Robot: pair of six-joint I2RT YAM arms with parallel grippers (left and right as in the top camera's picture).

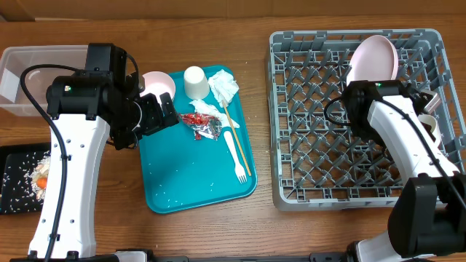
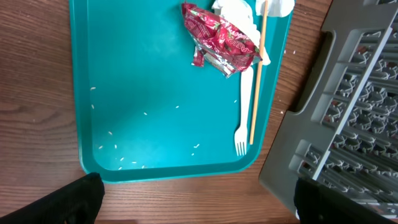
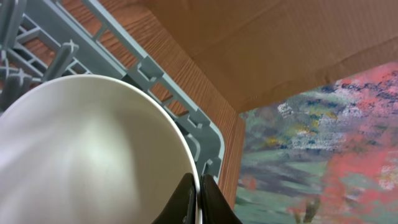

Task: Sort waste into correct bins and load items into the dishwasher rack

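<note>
A round white plate (image 1: 375, 58) stands on edge at the back of the grey dishwasher rack (image 1: 313, 109). My right gripper (image 3: 198, 193) is shut on another white dish's rim, by the rack's wall (image 3: 149, 68). My left gripper (image 2: 199, 205) hangs open over the left side of the teal tray (image 2: 155, 74), holding nothing. On that tray lie a red-and-silver foil wrapper (image 2: 221, 40), a white fork (image 2: 244, 106), a chopstick (image 2: 257, 74), crumpled napkins (image 1: 223, 87), a white cup (image 1: 194, 81) and a white bowl (image 1: 160, 84) partly behind my left arm.
A clear tub (image 1: 29, 73) sits at the far left. In front of it a black tray (image 1: 18, 182) holds rice and an orange carrot piece (image 1: 42, 180). Rice grains are scattered on the teal tray. The white dish (image 1: 429, 124) in my right gripper shows at the rack's right side.
</note>
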